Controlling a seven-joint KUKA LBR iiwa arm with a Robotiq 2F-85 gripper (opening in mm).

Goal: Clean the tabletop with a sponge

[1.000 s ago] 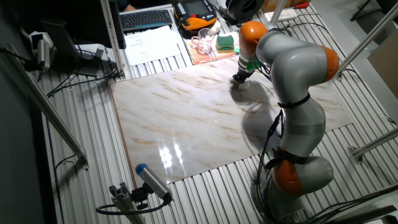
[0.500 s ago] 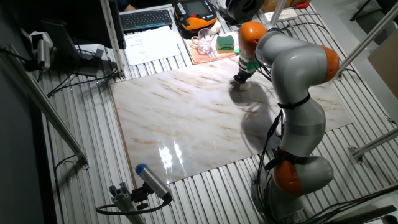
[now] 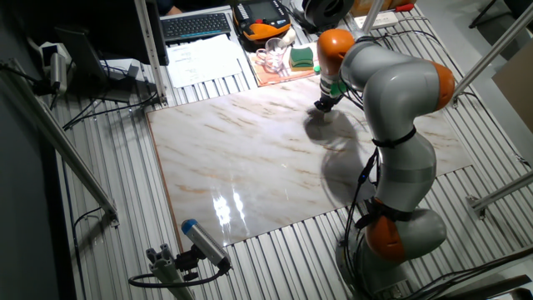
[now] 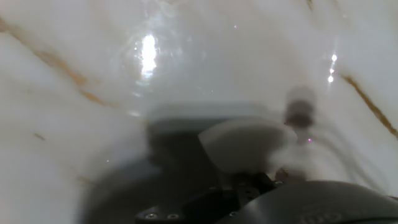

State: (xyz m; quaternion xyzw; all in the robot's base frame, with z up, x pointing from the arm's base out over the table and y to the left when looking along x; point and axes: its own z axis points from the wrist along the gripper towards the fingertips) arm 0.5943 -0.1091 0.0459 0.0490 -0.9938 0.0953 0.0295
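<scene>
The marble tabletop (image 3: 250, 167) fills the middle of the fixed view and the whole background of the hand view (image 4: 74, 124). My gripper (image 3: 321, 106) points down at the slab's far right part, near its back edge. It is shut on the sponge (image 3: 322, 114), a small cream-white block pressed against the marble. In the hand view the sponge (image 4: 239, 143) shows blurred just ahead of the gripper (image 4: 252, 177), resting on the glossy surface. The fingers themselves are mostly hidden and out of focus.
Behind the slab lie a green-and-yellow sponge (image 3: 301, 57) and a glass cup (image 3: 271, 58) on an orange mat, with papers (image 3: 204, 58) and a keyboard (image 3: 196, 25) to their left. A blue-tipped tool (image 3: 204, 242) sits off the slab's front left corner on ribbed grey metal.
The gripper with the sponge has hardly moved. Its shadow on the marble has hardly moved either.
</scene>
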